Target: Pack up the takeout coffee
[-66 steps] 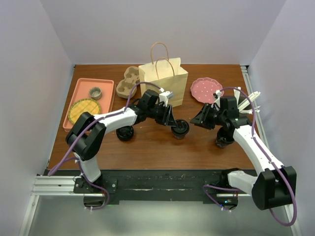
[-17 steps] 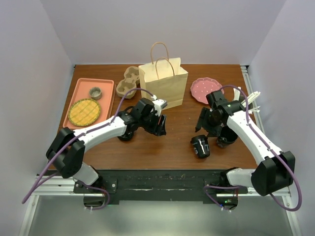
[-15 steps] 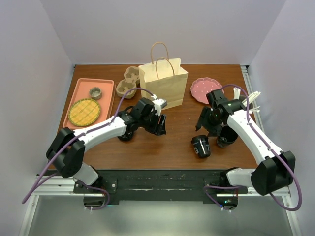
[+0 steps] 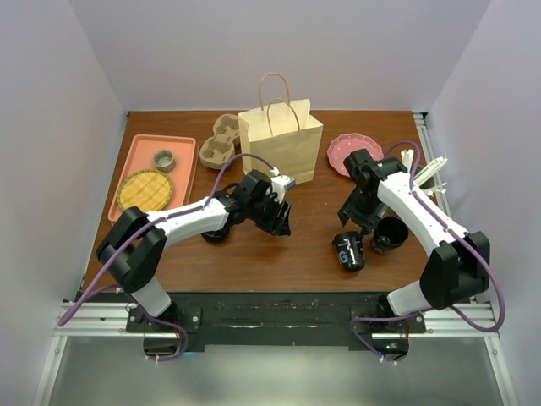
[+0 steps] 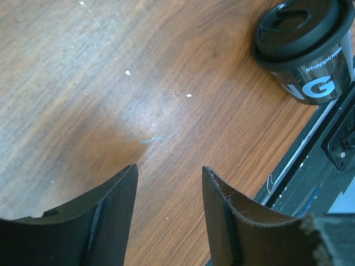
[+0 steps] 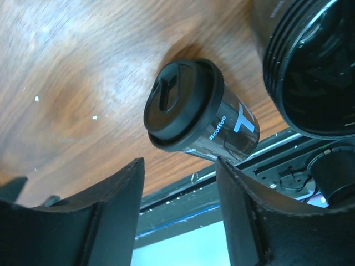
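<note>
One takeout coffee lies tipped on its side near the table's front edge, lid toward the back; it shows in the right wrist view and in the left wrist view. My right gripper hovers just behind it, open and holding nothing. A second black cup stands beside the right arm. Half hidden behind the left forearm lies a black cup lid. My left gripper is open over bare wood at mid table.
A brown paper bag stands upright at the back centre, with the tan pulp cup carrier to its left and a pink plate to its right. At the far left, a pink tray holds a round waffle and a small bowl.
The cup that stood at mid table by the left gripper now lies on its side at the right. Over the last half second the right arm drew back slightly and the left gripper edged right.
</note>
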Controlling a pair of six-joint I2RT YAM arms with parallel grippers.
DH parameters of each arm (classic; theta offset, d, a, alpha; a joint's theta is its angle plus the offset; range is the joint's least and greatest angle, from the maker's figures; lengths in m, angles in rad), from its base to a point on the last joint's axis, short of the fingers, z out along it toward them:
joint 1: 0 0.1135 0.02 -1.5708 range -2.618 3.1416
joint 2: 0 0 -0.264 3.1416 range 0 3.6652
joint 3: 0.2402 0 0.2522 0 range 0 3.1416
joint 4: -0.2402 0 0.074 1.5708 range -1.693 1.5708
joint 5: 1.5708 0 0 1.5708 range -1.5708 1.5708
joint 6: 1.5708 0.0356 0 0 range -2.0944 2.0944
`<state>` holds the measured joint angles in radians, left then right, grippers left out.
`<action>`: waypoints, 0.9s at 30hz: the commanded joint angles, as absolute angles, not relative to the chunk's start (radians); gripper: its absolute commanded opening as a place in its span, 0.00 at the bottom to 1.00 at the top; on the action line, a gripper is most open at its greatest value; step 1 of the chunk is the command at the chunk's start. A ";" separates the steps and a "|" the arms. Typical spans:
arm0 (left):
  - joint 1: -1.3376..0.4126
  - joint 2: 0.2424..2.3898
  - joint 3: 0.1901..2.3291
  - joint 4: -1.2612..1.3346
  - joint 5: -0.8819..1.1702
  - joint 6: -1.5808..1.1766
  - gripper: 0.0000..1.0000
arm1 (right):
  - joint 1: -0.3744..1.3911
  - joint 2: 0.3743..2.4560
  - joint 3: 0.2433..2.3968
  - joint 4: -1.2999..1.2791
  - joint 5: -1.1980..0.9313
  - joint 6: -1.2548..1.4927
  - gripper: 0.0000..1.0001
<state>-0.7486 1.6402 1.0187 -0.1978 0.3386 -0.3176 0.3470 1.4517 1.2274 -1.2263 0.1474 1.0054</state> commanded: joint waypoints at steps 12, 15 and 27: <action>-0.749 1.598 0.967 -0.140 0.385 -0.319 0.51 | 0.356 1.462 1.166 -1.198 0.210 1.196 0.47; -0.749 1.588 0.953 -0.140 0.379 -0.319 0.50 | 0.365 1.486 1.163 -1.172 0.215 1.216 0.48; -0.749 1.569 0.927 -0.143 0.365 -0.325 0.49 | 0.380 1.513 1.129 -1.089 0.207 1.238 0.17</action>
